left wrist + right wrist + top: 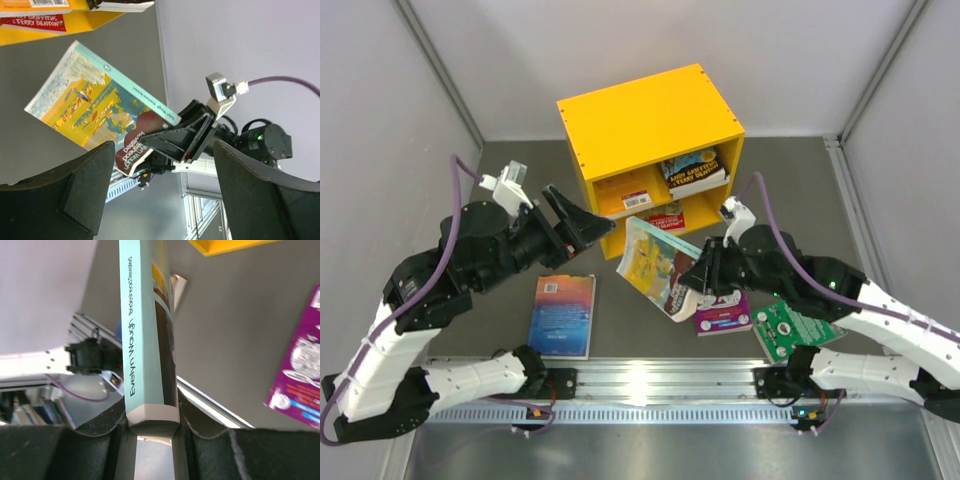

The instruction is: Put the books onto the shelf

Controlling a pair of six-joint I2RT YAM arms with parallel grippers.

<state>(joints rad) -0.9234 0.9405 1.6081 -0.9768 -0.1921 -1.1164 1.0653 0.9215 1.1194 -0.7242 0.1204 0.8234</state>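
Fingers first: the right gripper [150, 421] has its jaws pinched nearly together on the bottom end of the teal book [145, 330], one finger on each cover, spine facing the wrist cam. The left gripper [582, 225] is spread wide with nothing between its fingers [75, 195]. It sits just off the shelf's lower left front corner, pointed toward the teal book but not touching it.

Biggest thing out there is the yellow shelf [640, 115], standing at the far side of the table [620, 330] with its open front facing the arms.

The teal book [655, 262] is up off the table and tilted, cover up, right in front of the shelf's lower opening and between the two grippers. It's not inside yet.

Next is a blue book [562, 315] lying flat on the table, near the left arm's base. A green book [788, 330] lies flat on the right side, partly under the right arm, and a purple book [722, 318] lies just beside it, partly hidden by the right gripper.

On the shelf, a black book [692, 168] lies flat in the upper opening, and a red-and-white book [665, 217] sits lower down. Another one with a white label [635, 200] is in there too, can't tell which level.
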